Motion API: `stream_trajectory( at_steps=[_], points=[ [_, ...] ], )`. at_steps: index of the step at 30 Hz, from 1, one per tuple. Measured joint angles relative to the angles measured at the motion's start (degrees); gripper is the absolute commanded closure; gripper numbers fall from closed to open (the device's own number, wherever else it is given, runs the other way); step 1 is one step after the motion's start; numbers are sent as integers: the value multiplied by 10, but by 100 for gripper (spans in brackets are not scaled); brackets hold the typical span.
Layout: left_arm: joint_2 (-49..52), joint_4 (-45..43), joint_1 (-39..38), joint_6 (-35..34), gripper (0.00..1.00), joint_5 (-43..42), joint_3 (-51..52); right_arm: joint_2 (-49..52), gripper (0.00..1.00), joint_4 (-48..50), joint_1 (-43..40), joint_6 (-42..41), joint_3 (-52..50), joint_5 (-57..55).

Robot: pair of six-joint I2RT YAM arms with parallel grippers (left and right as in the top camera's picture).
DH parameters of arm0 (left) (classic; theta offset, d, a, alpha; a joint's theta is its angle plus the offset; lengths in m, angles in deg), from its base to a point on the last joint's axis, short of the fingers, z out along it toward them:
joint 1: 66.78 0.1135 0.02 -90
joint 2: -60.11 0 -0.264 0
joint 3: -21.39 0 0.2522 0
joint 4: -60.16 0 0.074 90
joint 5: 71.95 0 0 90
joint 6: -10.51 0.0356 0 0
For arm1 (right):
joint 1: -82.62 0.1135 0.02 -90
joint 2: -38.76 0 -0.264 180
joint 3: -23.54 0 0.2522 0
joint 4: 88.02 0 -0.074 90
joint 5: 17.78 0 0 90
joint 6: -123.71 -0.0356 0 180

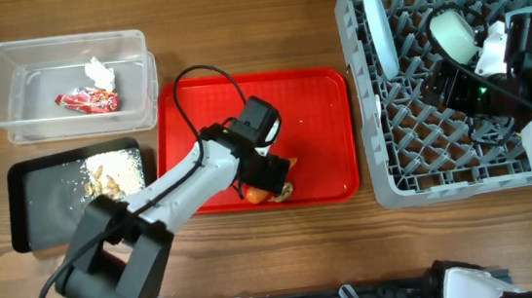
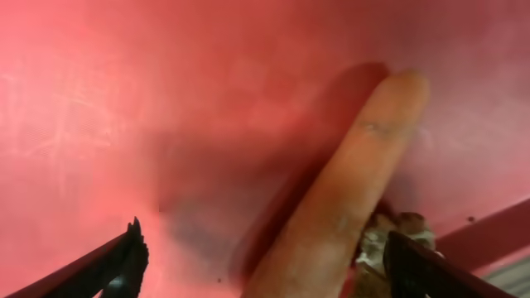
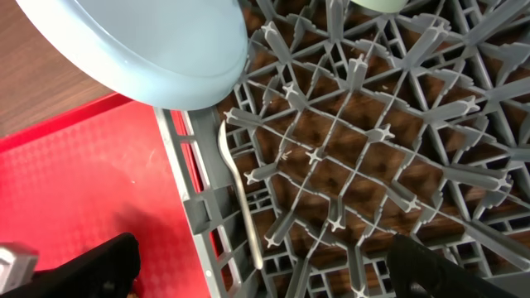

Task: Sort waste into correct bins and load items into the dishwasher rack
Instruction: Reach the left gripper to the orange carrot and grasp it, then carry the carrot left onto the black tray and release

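Waste step: left gripper, jaws wide, straddles small orange carrot on red plastic tray; next, clamp it. Right gripper open above grey pegged plastic rack.

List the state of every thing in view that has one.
left gripper: open, straddling the carrot
carrot: on the red tray, ungripped
brown lump: on the red tray, beside the carrot
wrapper: inside the clear tub
tissue: inside the clear tub
rice scraps: in the black tray
plate: on edge in the rack
spoon: lying in the rack
right gripper: open, empty
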Motion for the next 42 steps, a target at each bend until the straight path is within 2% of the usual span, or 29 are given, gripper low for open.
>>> stream_trajectory(
  at_steps=[7, 14, 18, 20, 21, 28, 36, 38, 42],
  points=[
    [6, 2, 0, 4, 18, 7, 0, 0, 2, 0, 0, 0, 0, 0],
    [6, 9, 0, 4, 17, 54, 9, 0, 3, 0, 0, 0, 0, 0],
    [6, 6, 0, 6, 29, 63, 12, 0, 3, 0, 0, 0, 0, 0],
    [6, -1, 0, 9, 43, 59, 13, 0, 3, 0, 0, 0, 0, 0],
    [6, -4, 0, 7, 46, 54, 13, 0, 2, 0, 0, 0, 0, 0],
    [6, -10, 0, 10, 53, 33, 13, 0, 3, 0, 0, 0, 0, 0],
    [6, -8, 0, 9, 47, 32, 30, 0, 3, 0, 0, 0, 0, 0],
    [6, -10, 0, 9, 48, 32, 31, 0, 3, 0, 0, 0, 0, 0],
    [6, -10, 0, 8, 58, 32, 31, 0, 3, 0, 0, 0, 0, 0]
  ],
)
